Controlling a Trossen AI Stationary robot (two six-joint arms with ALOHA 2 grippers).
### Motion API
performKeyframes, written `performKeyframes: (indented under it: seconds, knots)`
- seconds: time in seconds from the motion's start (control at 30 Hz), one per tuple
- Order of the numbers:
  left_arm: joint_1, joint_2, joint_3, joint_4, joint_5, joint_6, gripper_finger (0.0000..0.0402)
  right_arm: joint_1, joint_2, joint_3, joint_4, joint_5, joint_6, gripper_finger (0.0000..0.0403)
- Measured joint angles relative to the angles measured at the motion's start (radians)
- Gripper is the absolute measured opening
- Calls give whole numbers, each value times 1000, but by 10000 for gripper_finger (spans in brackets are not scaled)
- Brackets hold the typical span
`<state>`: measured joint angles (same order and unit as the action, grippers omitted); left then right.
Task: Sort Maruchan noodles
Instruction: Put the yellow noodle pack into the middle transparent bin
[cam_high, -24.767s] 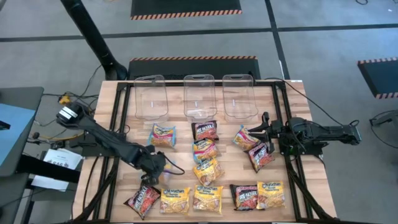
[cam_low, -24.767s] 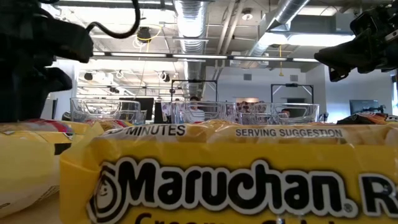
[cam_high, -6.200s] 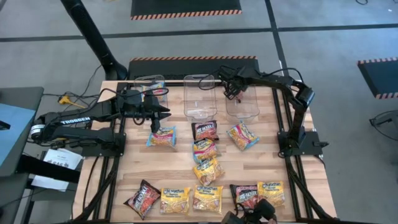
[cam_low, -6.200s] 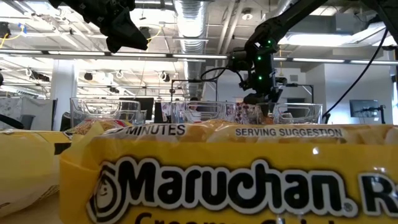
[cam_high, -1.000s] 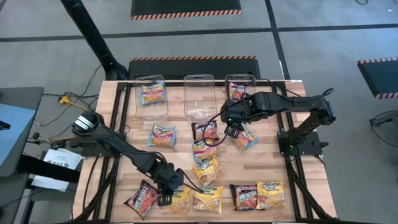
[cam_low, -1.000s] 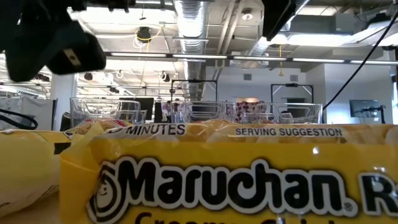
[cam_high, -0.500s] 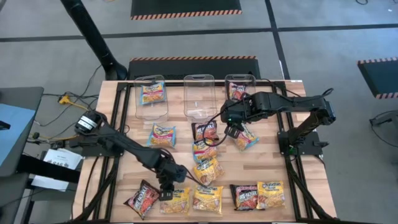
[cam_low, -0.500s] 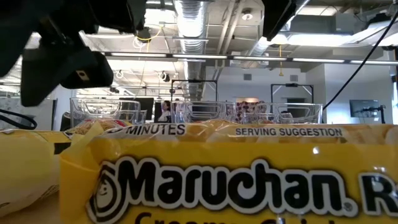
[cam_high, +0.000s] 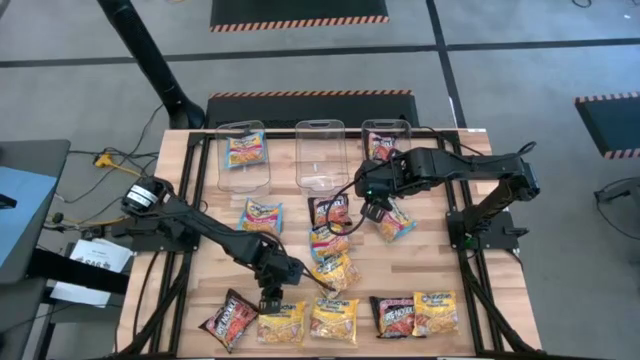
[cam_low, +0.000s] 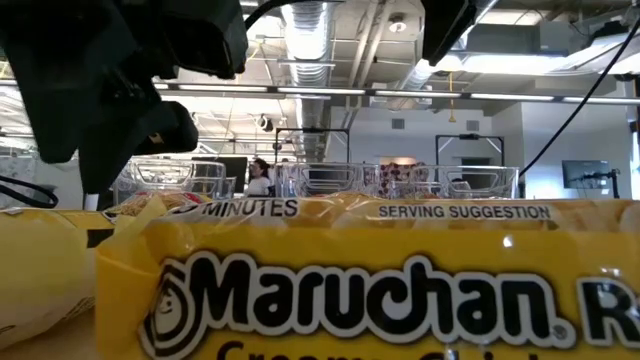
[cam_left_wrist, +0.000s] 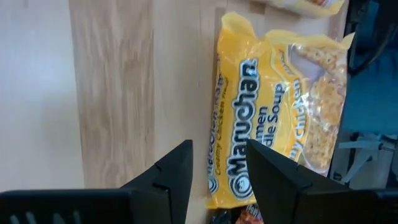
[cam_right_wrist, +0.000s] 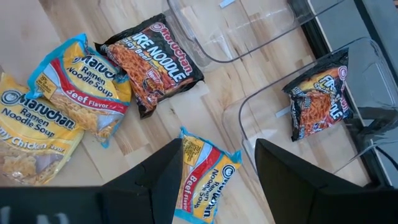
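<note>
Yellow packet (cam_left_wrist: 273, 106) lies flat on the wood desk (cam_high: 190, 215) in the near row, right under the left gripper (cam_high: 272, 296); left fingers (cam_left_wrist: 168, 177) apart, empty, poised just above the packet's edge. In the high view that packet (cam_high: 281, 322) sits second from the left in the near row, between a black-red packet (cam_high: 229, 320) at the near-left corner and another yellow one (cam_high: 333, 319). Further right in the row: black-red (cam_high: 393, 316), then yellow (cam_high: 436, 311).

Right gripper (cam_high: 372, 206) hangs mid-desk, right of centre, fingers (cam_right_wrist: 155, 177) wide apart and empty, above a blue-pink packet (cam_right_wrist: 204, 179). Beside it a black-red packet (cam_right_wrist: 152, 59) and another blue-pink one (cam_right_wrist: 84, 87); a yellow one (cam_right_wrist: 37, 127) is near those. One more blue-pink packet (cam_high: 262, 217) lies left of centre.

Three clear bins along the far edge: left bin (cam_high: 242, 176) holds a blue-pink packet (cam_high: 245, 150), middle bin (cam_high: 321, 180) has no packet, right bin (cam_right_wrist: 373, 68) holds a black-red packet (cam_right_wrist: 320, 99).

Low view is mostly filled by a yellow packet (cam_low: 380, 290) up close.
</note>
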<state>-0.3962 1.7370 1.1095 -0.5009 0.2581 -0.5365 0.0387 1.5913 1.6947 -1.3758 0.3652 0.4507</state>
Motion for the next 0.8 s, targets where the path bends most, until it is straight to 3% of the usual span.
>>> performKeyframes:
  seconds: [0.6,0.8]
  knots:
    - [-36,5,0,47,-31,-7,136,44,0,0,6,0,24,226]
    - [-36,52,0,79,5,10,136,70,0,0,34,0,23,226]
